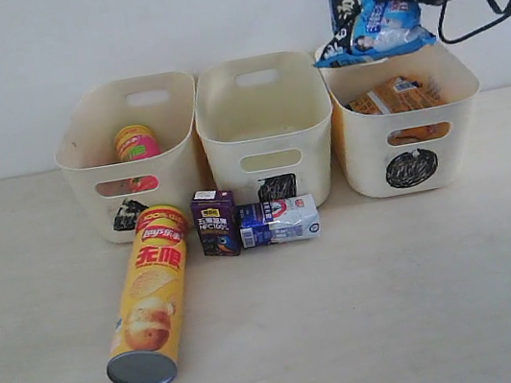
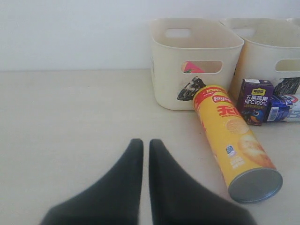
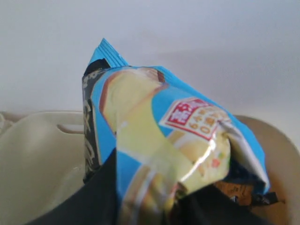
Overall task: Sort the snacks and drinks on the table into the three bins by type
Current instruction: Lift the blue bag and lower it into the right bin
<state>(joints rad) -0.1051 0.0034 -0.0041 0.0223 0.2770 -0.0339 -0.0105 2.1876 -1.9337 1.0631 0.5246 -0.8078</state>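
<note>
Yellow chip tube (image 1: pixel 148 301) lies idle as right jaws hold the blue-white bag (image 1: pixel 372 17) above the circle-marked bin (image 1: pixel 461 135), release likely next; left jaws pressed together, empty.

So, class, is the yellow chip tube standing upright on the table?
No, the yellow chip tube lies on its side on the table.
</note>
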